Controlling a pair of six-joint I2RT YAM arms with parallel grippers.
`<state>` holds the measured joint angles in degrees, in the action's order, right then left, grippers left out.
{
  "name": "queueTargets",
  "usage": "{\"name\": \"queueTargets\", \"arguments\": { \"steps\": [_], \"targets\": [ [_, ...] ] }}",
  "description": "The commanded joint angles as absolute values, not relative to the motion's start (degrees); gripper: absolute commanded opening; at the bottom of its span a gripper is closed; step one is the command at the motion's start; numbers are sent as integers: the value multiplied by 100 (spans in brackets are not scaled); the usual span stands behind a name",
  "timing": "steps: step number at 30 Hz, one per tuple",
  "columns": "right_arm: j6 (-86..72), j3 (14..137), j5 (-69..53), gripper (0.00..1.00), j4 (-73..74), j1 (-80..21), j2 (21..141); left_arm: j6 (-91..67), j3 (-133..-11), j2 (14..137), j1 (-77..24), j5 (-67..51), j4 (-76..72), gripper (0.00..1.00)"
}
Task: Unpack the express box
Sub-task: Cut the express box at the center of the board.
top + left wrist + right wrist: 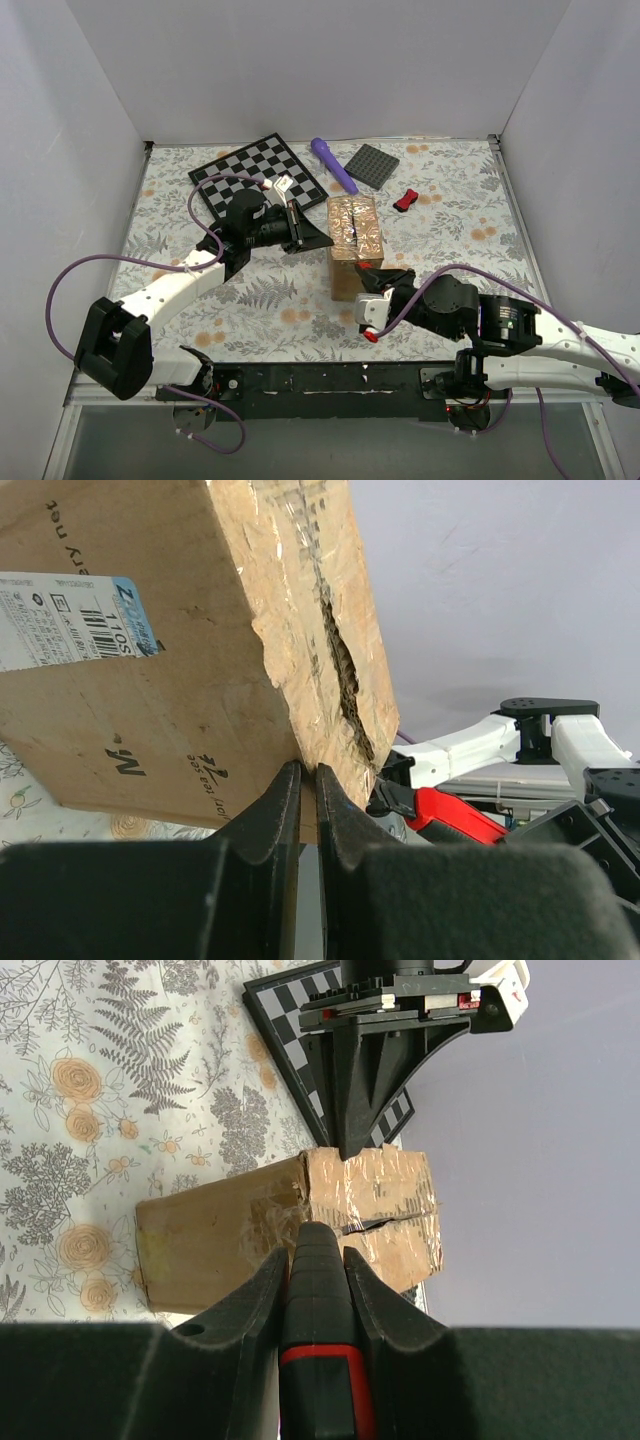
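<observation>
The express box [355, 250] is a brown carton standing mid-table, its top flaps covered in shiny tan tape. The tape is torn open along the seam [375, 1223]. My left gripper [322, 238] is shut, its tips [308, 770] pressed against the box's upper left edge. In the left wrist view the box [150, 710] shows a white barcode label. My right gripper [318, 1255] is shut on a black and red box cutter [318, 1300]. The cutter's tip sits at the box's near top edge [220, 1240], by the seam. The cutter also shows in the left wrist view [455, 818].
A chessboard [255, 170] lies behind my left arm. A purple cylinder [333, 165], a flat dark grey plate [375, 165] and a small red and black object [405, 200] lie behind the box. White walls close in the left, back and right sides.
</observation>
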<state>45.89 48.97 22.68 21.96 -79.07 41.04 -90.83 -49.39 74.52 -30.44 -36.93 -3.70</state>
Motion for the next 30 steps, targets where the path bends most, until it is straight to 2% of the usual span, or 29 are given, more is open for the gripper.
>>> {"name": "queueTargets", "arguments": {
  "steps": [1, 16, 23, 26, 27, 28, 30],
  "targets": [
    [4790, 5089, 3058, 1, 2496, -7857, 3903, -8939, -4852, 7357, -2988, -3902, -334, 0],
    [4948, 4939, 3375, 1, 2707, -7866, 3604, -8912, -4860, 7339, -2918, -3937, -316, 0],
    [4887, 4948, 3130, 1, 2584, -7857, 3585, -9052, -4755, 7242, -2900, -3841, -535, 0],
    [4843, 4948, 3015, 1, 2435, -7858, 3700, -9132, -4772, 7207, -2909, -3797, -615, 40],
    [4825, 4948, 2980, 1, 2348, -7866, 3726, -9158, -4790, 7198, -2900, -3753, -607, 48],
    [4808, 4948, 2945, 1, 2286, -7866, 3761, -9210, -4781, 7181, -2900, -3701, -606, 59],
    [4781, 4957, 2848, 1, 2180, -7866, 3902, -9316, -4746, 7076, -2909, -3569, -702, 68]
  ]
}}
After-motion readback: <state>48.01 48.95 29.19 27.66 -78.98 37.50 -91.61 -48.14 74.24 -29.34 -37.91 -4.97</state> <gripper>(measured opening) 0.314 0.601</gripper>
